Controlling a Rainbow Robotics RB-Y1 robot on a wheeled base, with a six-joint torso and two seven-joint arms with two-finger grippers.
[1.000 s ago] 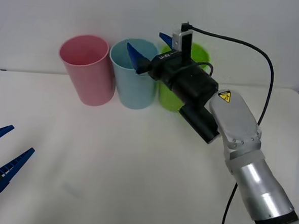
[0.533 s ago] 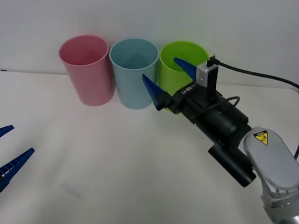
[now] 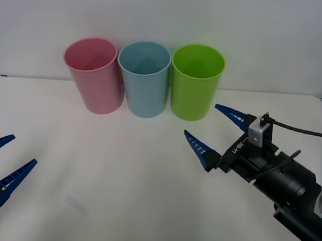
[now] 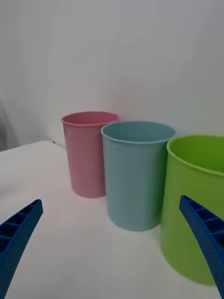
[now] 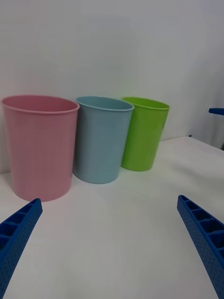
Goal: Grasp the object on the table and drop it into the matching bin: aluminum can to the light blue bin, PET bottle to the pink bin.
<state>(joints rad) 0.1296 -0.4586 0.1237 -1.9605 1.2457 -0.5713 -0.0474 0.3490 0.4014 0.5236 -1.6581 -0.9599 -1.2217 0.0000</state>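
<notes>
Bright, even light; soft shadows, sharp focus, no glare.

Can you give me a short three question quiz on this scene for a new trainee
1. True or false: the right gripper is holding a can.
2. Multiple choice: which bin stands between the other two? A. pink bin B. light blue bin C. green bin
3. Fill in: the left gripper, low over the table at the robot's left, has its fingers ____.

Key:
1. False; its fingers are open with nothing between them.
2. B.
3. Open.
</notes>
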